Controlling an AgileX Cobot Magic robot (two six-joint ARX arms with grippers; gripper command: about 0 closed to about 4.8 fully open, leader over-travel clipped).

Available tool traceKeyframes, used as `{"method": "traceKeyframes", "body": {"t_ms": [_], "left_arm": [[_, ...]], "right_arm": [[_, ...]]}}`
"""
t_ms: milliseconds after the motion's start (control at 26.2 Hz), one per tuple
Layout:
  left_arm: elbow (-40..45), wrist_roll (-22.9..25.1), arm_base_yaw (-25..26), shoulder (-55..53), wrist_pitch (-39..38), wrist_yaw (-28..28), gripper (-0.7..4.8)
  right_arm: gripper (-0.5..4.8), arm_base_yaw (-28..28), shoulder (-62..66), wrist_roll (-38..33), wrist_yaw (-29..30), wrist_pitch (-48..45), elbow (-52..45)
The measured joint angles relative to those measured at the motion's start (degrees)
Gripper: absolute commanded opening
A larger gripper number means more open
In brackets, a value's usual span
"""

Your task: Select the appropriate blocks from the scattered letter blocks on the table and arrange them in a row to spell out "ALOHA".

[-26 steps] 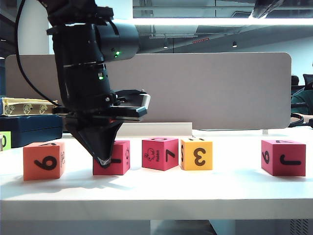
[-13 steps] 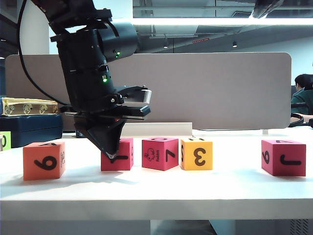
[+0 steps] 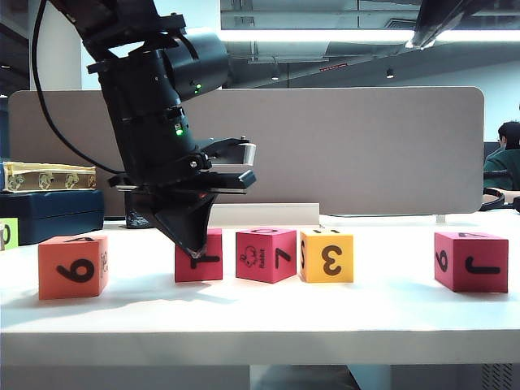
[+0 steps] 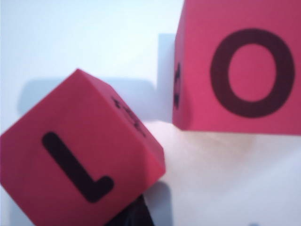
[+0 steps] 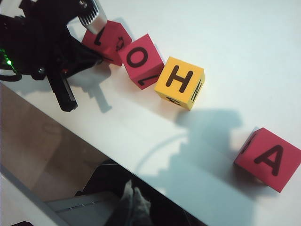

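Five letter blocks stand along the white table. From left they are an orange one, a pink one, a pink one, a yellow one and, far right, a pink one. My left gripper is shut, its tip pressed against the second block, which shows L and sits askew, a small gap from the O block. From the right wrist view the blocks read L, O, H and A. My right gripper is shut, high over the front edge.
A lime-green block peeks in at the left edge. Behind it a dark blue case carries a beige box. A grey partition walls the back. The table's thick front edge runs across the view.
My left gripper has moved right with its shut tip against the L block, and the block has slid right, closer to the O block. The other blocks kept still.
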State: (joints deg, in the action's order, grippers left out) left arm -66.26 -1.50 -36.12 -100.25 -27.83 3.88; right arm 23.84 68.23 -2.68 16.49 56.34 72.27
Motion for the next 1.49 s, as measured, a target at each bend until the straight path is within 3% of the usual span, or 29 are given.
{"method": "traceKeyframes", "body": {"t_ms": [153, 229, 343, 687, 916, 1183, 1488], "left_arm": [[0.0, 0.0, 0.2, -0.2, 0.5, -0.7, -0.05], [0.0, 0.0, 0.2, 0.8, -3.5, -6.4, -0.05], [0.0, 0.0, 0.1, 5.3, -7.2, -7.4, -0.05], [0.0, 2.6, 2.5, 15.3, -9.3, 2.0, -0.05], [0.0, 3.0, 3.7, 19.4, -10.7, -1.5, -0.05], [0.0, 3.0, 9.1, 18.5, -9.5, -1.5, -0.05], [0.0, 3.0, 10.5, 15.3, -7.9, -2.4, -0.05]], "right_arm": [[-0.06, 0.0, 1.2, 0.0, 0.0, 0.0, 0.0], [-0.06, 0.0, 2.3, 0.0, 0.0, 0.0, 0.0], [-0.06, 0.0, 4.3, 0.0, -0.2, -1.1, 0.0], [-0.06, 0.0, 14.1, 0.0, -2.3, -4.1, 0.0], [-0.06, -0.1, 17.5, 0.0, -4.8, -7.3, -0.2], [-0.06, -0.1, 20.0, 0.0, -6.5, -10.7, -0.1], [-0.06, -0.1, 23.5, -0.1, -7.7, -13.6, -0.1]]}}
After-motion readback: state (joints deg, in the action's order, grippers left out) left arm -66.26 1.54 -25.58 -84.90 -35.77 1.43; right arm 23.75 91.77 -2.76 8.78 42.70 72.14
